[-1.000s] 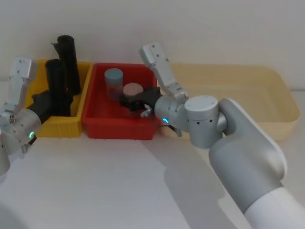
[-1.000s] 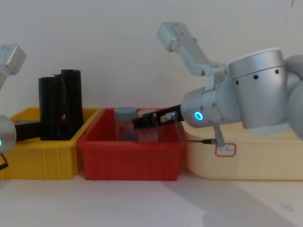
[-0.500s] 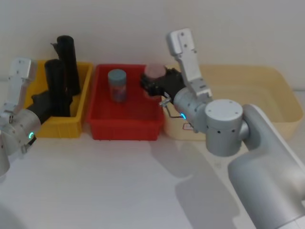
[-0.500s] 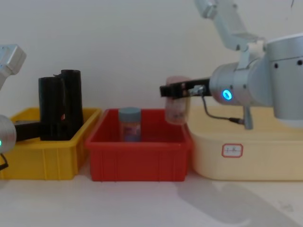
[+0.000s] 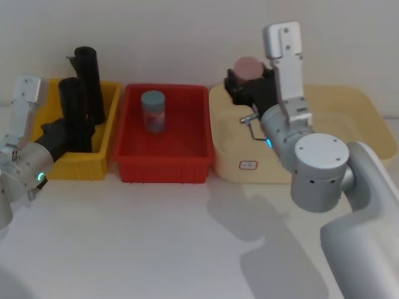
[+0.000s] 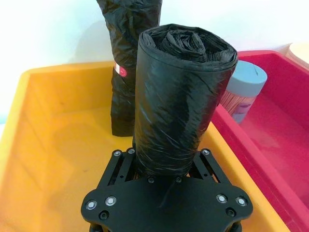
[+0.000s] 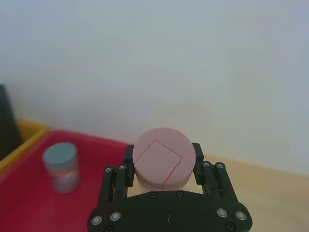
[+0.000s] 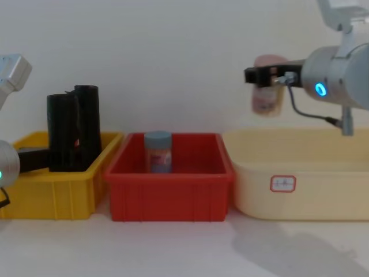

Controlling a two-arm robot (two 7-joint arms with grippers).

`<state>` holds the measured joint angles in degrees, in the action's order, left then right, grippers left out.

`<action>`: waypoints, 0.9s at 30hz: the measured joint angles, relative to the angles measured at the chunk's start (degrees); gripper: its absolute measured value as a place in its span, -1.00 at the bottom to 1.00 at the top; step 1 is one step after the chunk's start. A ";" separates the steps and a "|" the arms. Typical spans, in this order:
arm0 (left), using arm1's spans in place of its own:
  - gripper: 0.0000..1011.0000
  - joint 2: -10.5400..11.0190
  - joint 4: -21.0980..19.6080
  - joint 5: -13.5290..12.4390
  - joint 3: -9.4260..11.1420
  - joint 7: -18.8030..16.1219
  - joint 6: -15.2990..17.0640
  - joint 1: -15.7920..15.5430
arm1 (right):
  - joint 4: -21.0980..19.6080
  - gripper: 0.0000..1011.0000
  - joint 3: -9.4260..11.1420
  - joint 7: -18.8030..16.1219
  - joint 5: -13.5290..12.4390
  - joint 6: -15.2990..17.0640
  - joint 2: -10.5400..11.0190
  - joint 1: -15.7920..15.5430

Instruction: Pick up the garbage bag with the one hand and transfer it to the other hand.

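Two black rolls stand in the yellow bin [image 5: 81, 163]. The left end effector [image 5: 62, 132] is closed round the nearer one, the garbage bag [image 5: 73, 115], low down. A straight upward lift should clear the neighbouring roll [image 5: 90, 81] and the bin wall. The right end effector [image 5: 246, 87] clamps a pink-lidded jar [image 5: 248, 66] above the beige tub [image 5: 349, 103], so it must release that before receiving the bag.

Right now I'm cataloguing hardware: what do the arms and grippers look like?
Left arm and right arm: silver-grey, rounded joints. Left gripper and right gripper: black, slim-fingered. Left ring glows green-cyan, right ring blue; thin grey cable at right wrist.
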<state>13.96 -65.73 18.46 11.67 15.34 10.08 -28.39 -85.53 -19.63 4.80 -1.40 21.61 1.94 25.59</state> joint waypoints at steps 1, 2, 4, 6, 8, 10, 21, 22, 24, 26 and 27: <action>-0.22 0.00 0.00 0.00 0.00 0.00 0.00 0.00 | -0.35 0.31 0.19 0.44 0.14 -0.05 0.00 -0.21; -0.22 0.00 0.00 0.00 0.00 0.00 0.00 0.00 | -1.04 0.31 0.59 1.57 0.66 -0.18 0.00 -0.60; -0.22 0.00 0.00 0.00 0.00 0.00 0.00 0.00 | -1.99 0.31 1.25 2.96 1.27 -0.31 -0.03 -1.15; -0.22 0.00 0.00 0.00 0.00 0.00 -0.01 0.00 | -2.68 0.31 1.83 4.49 1.98 -0.36 -0.08 -1.57; -0.22 0.00 0.00 0.00 0.00 0.00 -0.02 0.00 | -3.34 0.31 2.54 5.82 2.58 -0.36 -0.17 -1.94; -0.22 0.00 0.00 0.00 0.00 0.00 -0.02 0.00 | -3.66 0.31 3.01 6.83 3.04 -0.35 -0.21 -2.13; -0.22 0.00 0.00 0.00 0.00 0.00 -0.03 0.00 | -4.62 0.66 6.50 13.01 5.70 0.73 -0.80 -2.68; -0.22 0.00 0.00 0.00 0.00 0.00 -0.03 0.00 | -4.63 0.69 7.09 13.72 5.99 0.93 -0.88 -2.68; -0.22 0.00 0.00 0.00 0.00 0.00 -0.03 0.00 | -4.62 0.81 7.56 14.45 6.30 1.15 -0.91 -2.67; -0.22 0.00 0.00 0.00 0.00 0.00 -0.03 0.00 | -4.62 0.94 8.22 15.27 6.65 1.41 -0.97 -2.63; -0.22 0.00 0.00 0.00 0.00 0.00 -0.03 0.00 | -4.62 0.97 8.39 15.54 6.76 1.49 -0.99 -2.61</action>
<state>13.96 -65.73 18.47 11.67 15.34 10.05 -28.40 -90.15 -11.24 20.34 5.36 23.10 0.95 22.98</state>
